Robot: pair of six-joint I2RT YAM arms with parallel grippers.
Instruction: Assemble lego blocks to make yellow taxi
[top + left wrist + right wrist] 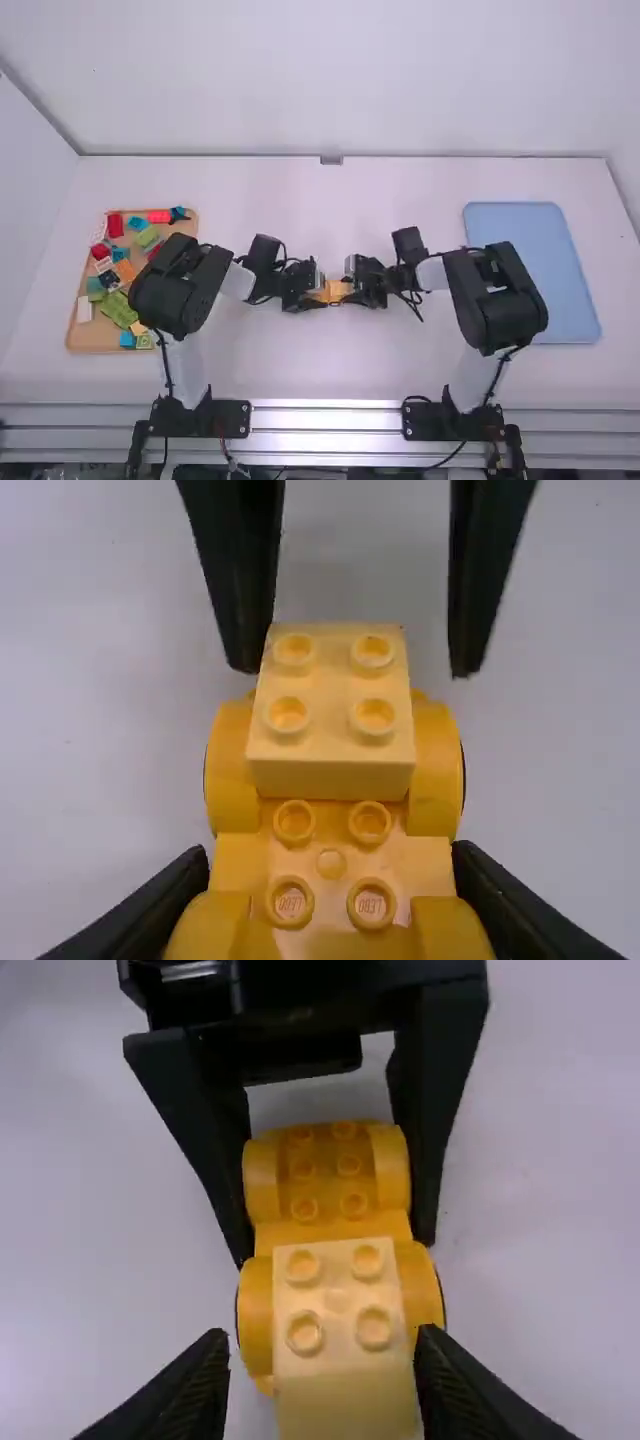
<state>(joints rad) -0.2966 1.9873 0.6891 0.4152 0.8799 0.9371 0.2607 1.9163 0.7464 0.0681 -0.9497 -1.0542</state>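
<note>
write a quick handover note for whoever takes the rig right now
Left gripper: closed on the yellow wheeled base, mid-table.
Right gripper: open, fingers either side of the pale yellow block.
Done: block sits on base between two wheels; can't tell if fully pressed.
Left to do: probably press it, then add more parts; loose blocks are in the brown tray.

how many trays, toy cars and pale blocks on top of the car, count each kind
Trays: 2 (brown tray, blue tray)
Yellow toy car: 1
Pale yellow block on the car: 1
Total: 4
</note>
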